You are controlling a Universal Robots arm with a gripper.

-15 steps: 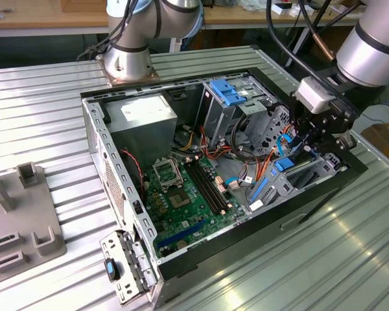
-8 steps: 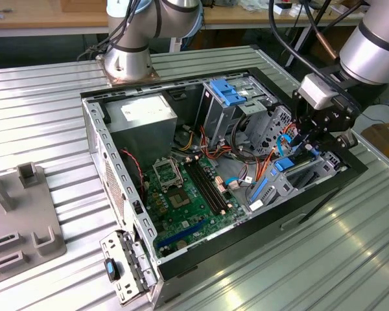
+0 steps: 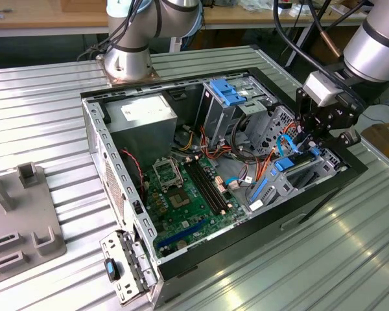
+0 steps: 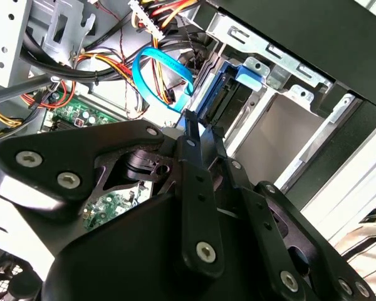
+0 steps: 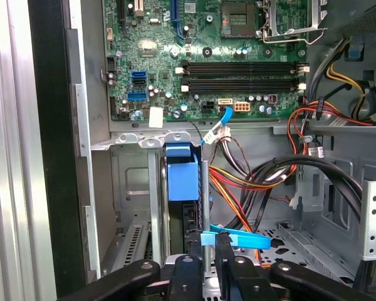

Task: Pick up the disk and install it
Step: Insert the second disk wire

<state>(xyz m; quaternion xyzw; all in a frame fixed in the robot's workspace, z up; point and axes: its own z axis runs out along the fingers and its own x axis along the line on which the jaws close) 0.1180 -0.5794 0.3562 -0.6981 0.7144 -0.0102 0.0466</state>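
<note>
Seating the Disk in the Lower Drive Bay

Item: tool (image 3: 311,144), black, on the arm at the exterior view's right, lowered into the open computer case (image 3: 298,214) at its corner nearest that side. State: fingers drawn close together beside the disk (image 5: 183,182), which was not between them in either wrist view; judged not clamped on it.

Item: disk, blue carrier rails showing, body mostly hidden. Location: partway inside the grey metal drive bay (image 5: 135,188) beside the case wall, blue rail end (image 4: 247,75) level with the bay's lip in the second wrist view. It appeared not fully home.

Adjacent: blue data cable (image 4: 166,66) looped just beside the rail; bundle of orange, red and yellow wires (image 5: 238,182) near the bay; green motherboard (image 3: 181,194) well clear; upright cage with blue latch (image 3: 225,91) untouched; ribbed metal tabletop (image 3: 45,103) under the case.

Step judged in hand: installation, insertion stage; pick-up complete. Requirement judged for the next move: straight travel along the bay guides, rails kept square, cable loop kept out of the slot.
</note>
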